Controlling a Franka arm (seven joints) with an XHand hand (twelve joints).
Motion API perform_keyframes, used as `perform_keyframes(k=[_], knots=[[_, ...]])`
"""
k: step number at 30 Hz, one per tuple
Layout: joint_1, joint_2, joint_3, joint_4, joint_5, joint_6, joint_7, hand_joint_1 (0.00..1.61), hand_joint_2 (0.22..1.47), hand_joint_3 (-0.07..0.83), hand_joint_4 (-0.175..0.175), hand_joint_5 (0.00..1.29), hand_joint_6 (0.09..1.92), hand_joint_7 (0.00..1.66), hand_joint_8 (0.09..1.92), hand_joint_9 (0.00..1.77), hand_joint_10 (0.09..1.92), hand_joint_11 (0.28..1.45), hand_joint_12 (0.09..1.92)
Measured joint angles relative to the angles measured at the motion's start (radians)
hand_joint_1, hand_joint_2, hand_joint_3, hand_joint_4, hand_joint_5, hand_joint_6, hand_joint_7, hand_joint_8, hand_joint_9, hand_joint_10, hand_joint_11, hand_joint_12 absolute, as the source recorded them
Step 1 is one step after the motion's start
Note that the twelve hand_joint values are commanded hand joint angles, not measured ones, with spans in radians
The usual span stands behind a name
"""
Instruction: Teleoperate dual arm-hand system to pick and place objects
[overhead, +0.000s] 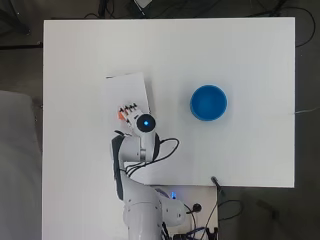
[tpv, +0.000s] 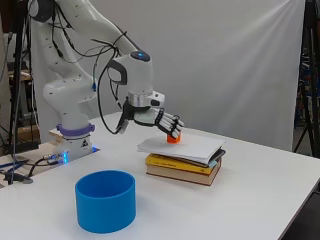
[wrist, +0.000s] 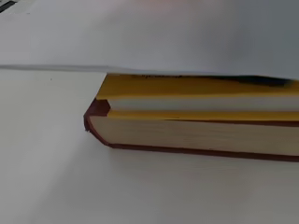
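A small orange block (tpv: 173, 139) rests on the white sheet (tpv: 185, 146) that tops a stack of books (tpv: 183, 168). My hand (tpv: 156, 118) reaches over it from the arm's side, fingers mostly open and slanting down over the block. From overhead the hand (overhead: 131, 111) covers most of the block (overhead: 120, 115), which peeks out at its left, near the closer edge of the white sheet (overhead: 126, 90). The wrist view is filled by the yellow and dark red books (wrist: 196, 135) under the sheet's overhang. A blue round bowl (overhead: 208, 102) stands well to the right.
The bowl (tpv: 105, 201) sits apart from the books, close to the side camera. The white table (overhead: 240, 55) stretches broad behind and around both. Cables (overhead: 167, 147) loop beside the arm near its base.
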Motion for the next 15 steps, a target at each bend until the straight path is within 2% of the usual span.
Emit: perform_keyframes(k=[1,2,3,4,5,6,7,9,10,11,12,15], knots=[[0.002,0.018,0.006,0.007,0.002,-0.002,0.002,0.29,1.03,0.002,0.016,0.31,0.09,0.39,0.09,0.51,0.09,0.53,0.09],[0.003,0.04,0.012,0.019,0.005,-0.004,0.01,0.62,1.1,0.008,-0.026,0.48,0.41,0.55,0.53,0.75,0.22,0.68,0.13],[0.004,0.062,0.016,0.036,0.007,-0.005,0.02,0.77,1.18,0.012,0.011,0.57,0.88,0.68,1.12,0.91,0.87,0.76,0.71],[0.004,0.086,0.016,0.058,0.015,-0.001,0.029,0.83,1.25,0.013,0.053,0.6,1.21,0.77,1.51,1.04,1.35,0.82,1.23],[0.005,0.103,0.011,0.071,0.032,0.003,0.027,0.84,1.29,0.012,0.085,0.6,1.41,0.82,1.73,1.1,1.63,0.84,1.56],[0.006,0.11,0.004,0.08,0.06,0.005,0.015,0.83,1.32,0.011,0.107,0.59,1.52,0.82,1.84,1.11,1.78,0.82,1.73],[0.007,0.112,-0.001,0.083,0.095,0.002,-0.004,0.82,1.33,0.009,0.122,0.57,1.58,0.81,1.89,1.1,1.86,0.8,1.81],[0.007,0.104,-0.007,0.087,0.168,-0.004,-0.041,0.8,1.35,0.007,0.145,0.55,1.64,0.77,1.92,1.06,1.91,0.77,1.86],[0.007,0.098,-0.012,0.094,0.197,-0.01,-0.05,0.89,1.37,0.009,0.043,0.52,1.62,0.7,1.92,1.02,1.91,0.75,1.86],[0.005,0.088,-0.018,0.105,0.212,-0.015,-0.053,0.96,1.39,0.01,-0.02,0.48,1.62,0.64,1.92,0.93,1.92,0.69,1.83],[0.003,0.075,-0.022,0.116,0.209,-0.018,-0.055,1.0,1.4,0.008,-0.046,0.48,1.61,0.6,1.92,0.86,1.92,0.64,1.79],[-0.004,0.033,-0.039,0.173,0.111,-0.05,-0.051,1.03,1.39,0.0,-0.041,0.49,1.59,0.57,1.85,0.72,1.92,0.56,1.65]])
